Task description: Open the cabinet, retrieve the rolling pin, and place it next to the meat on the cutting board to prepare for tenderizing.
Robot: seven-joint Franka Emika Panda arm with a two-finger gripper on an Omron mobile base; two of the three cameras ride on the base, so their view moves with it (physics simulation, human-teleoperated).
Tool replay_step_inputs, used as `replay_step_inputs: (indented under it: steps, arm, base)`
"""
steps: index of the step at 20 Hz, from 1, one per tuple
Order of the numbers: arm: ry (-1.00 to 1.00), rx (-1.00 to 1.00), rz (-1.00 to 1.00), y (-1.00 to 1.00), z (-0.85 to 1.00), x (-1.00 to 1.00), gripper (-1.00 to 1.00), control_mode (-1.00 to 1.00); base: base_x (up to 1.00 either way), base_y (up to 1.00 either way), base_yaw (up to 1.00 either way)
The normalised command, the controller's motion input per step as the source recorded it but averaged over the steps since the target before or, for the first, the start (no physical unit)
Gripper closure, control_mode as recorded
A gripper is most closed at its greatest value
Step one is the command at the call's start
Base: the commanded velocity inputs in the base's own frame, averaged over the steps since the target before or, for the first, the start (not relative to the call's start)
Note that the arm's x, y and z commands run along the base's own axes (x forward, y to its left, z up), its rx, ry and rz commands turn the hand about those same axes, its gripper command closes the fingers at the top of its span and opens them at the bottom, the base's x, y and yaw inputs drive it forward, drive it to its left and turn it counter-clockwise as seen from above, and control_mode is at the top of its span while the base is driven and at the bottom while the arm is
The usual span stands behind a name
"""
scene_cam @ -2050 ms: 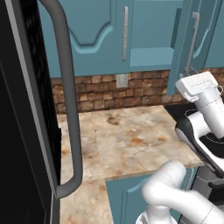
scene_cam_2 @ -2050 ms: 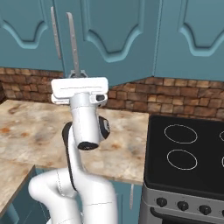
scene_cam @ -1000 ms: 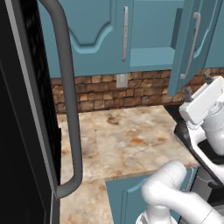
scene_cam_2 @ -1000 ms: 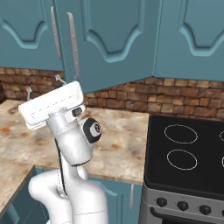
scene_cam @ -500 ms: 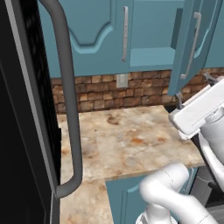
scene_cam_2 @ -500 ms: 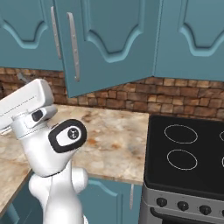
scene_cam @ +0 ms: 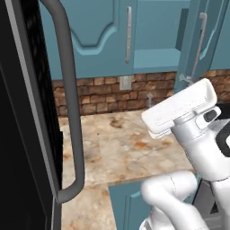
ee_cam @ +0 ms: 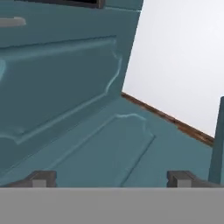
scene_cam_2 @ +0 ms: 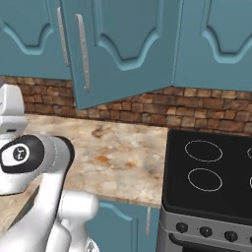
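Standing ajar, one door of the cabinet [scene_cam_2: 123, 49] swings out toward the near side over the surface [scene_cam_2: 123, 152] in the right base view, its slim silver bar handle [scene_cam_2: 82, 51] upright near the door's left edge. In the left base view the same open door shows edge-on at the right, with a teal shelf [scene_cam: 155, 58] inside just left of it. The closed door to the left keeps its own bar handle [scene_cam: 129, 33].

Fingers [ee_cam: 43, 178] show as two small dark tips low in the hand view, spread fully apart with nothing between them; the gripper [ee_cam: 111, 179] holds nothing. Ahead of it are teal arched panels and a white wall with a brown strip along its base.

The rolling pin, the meat and the cutting board cannot be made out in these pictures.

White arm [scene_cam: 193, 134] rises at the lower right of the left base view, and its dark joint [scene_cam_2: 22, 152] sits at the left of the right base view. Brick backsplash [scene_cam_2: 197, 110] runs behind the marbled surface. A black stove [scene_cam_2: 211, 172] with ring burners sits at the right. A black appliance [scene_cam: 22, 134] with a thick grey handle [scene_cam: 69, 103] stands at the near left.
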Motion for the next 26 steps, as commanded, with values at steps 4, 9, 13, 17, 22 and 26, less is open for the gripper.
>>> replay_step_inputs:
  steps: [4,9,13,17,22,26]
  arm:
    - [0.21,-0.17,-0.49,0.18,0.16,0.28,-1.0,-1.0]
    - [0.28,-0.17,-0.5,0.03,0.13,0.3,-1.0,-1.0]
    - [0.32,-0.15,-0.52,0.0,0.18,0.2,-1.0,-1.0]
    - [0.33,-0.15,-0.54,0.0,0.09,0.14,-1.0,-1.0]
    - [0.25,-0.11,-0.54,0.0,0.0,0.07,-1.0,-1.0]
    - [0.14,-0.05,-0.52,-0.07,0.0,0.03,-1.0,-1.0]
  base:
    - [0.0,0.0,0.0]
    - [0.0,0.0,0.0]
    - [0.0,0.0,0.0]
    - [0.0,0.0,0.0]
    - [0.0,0.0,0.0]
    - [0.0,0.0,0.0]
